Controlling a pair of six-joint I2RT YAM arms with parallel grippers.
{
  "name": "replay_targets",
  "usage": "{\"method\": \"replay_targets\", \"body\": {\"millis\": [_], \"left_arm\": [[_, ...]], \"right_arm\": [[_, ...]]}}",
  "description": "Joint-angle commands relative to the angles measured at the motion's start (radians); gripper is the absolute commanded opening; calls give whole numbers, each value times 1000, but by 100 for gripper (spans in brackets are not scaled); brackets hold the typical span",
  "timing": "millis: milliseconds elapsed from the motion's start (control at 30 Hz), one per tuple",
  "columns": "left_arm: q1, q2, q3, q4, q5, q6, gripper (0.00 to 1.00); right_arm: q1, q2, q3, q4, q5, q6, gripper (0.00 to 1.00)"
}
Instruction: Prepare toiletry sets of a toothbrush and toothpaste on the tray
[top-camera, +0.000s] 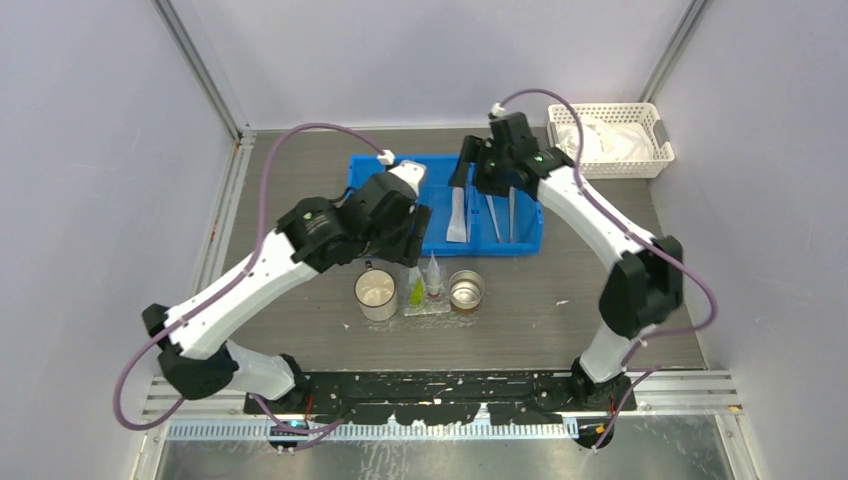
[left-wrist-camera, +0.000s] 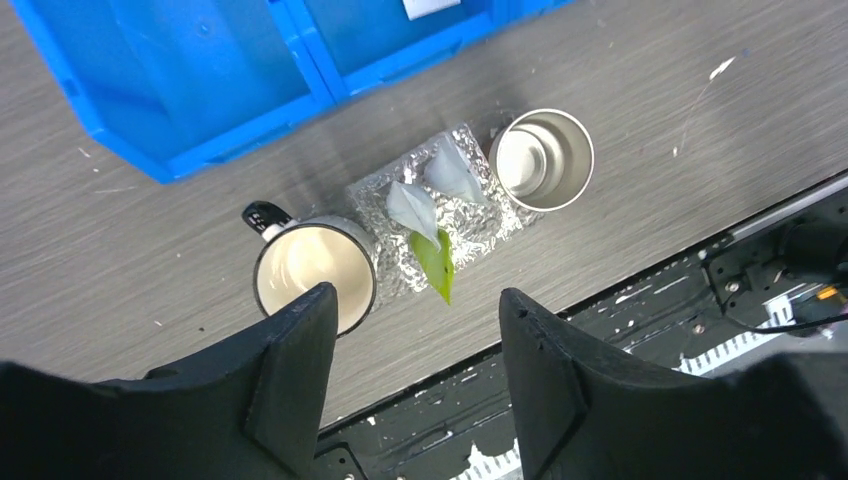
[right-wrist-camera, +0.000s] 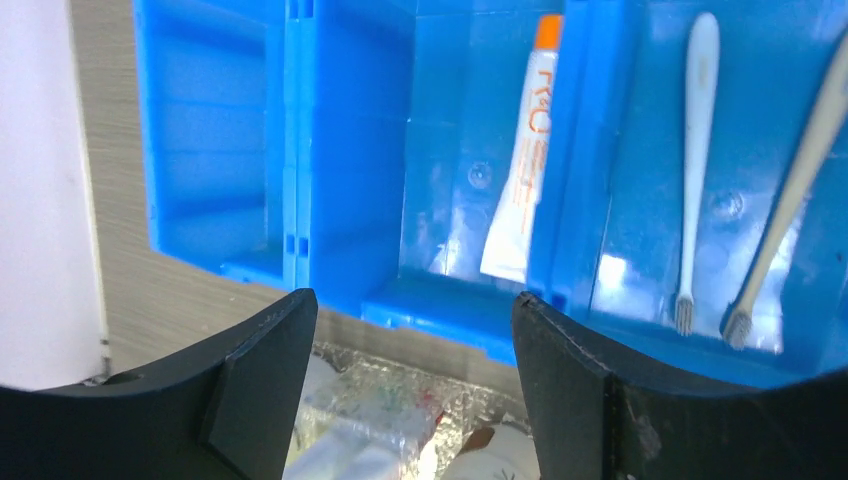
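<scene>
Clear-wrapped toiletry sets (top-camera: 416, 291) stand near upright in the tray (top-camera: 441, 309), tips up.

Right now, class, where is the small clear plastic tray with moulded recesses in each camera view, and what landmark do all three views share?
Top external: the small clear plastic tray sits at centre, between the white mug and the steel cup.
Left wrist: centre, above the open left claw.
Right wrist: bottom edge, between the fingers of the right claw.
Shared landmark: the blue three-compartment plastic bin.
</scene>
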Motion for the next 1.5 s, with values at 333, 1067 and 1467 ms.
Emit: {"method": "replay_targets", "body": {"millis": [333,1067,1467], "left_arm": [[7,-162,-133,11,-81,7,68],[92,-206,-228,72,-15,73,72],[125,-205,-240,79,13,88,72]], "right_arm": [[156,483,460,-245,381,-122,76],[191,754,603,-266,735,-160,69],[138,751,459,-118,547,-71,62]]}}
